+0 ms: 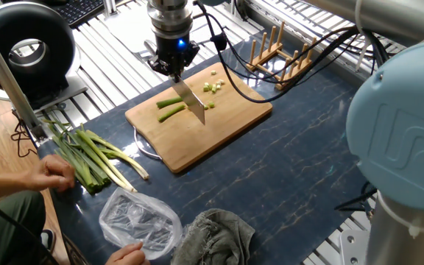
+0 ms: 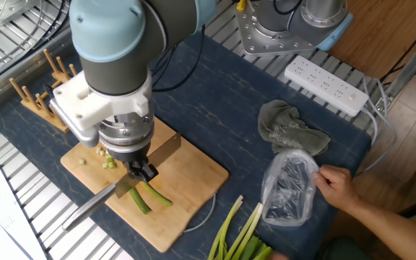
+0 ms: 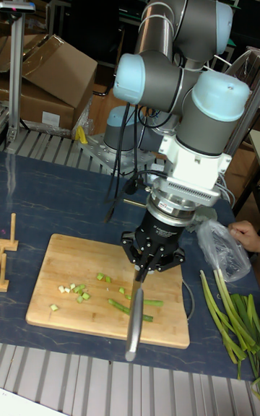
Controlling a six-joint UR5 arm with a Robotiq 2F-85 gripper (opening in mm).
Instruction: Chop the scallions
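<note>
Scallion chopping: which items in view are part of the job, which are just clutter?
In the job:
- knife held by the gripper
- cutting board
- scallion pieces and chopped bits on the board
- uncut scallion bunch

Lying about:
- wooden rack
- plastic bag
- grey cloth
- power strip
</note>
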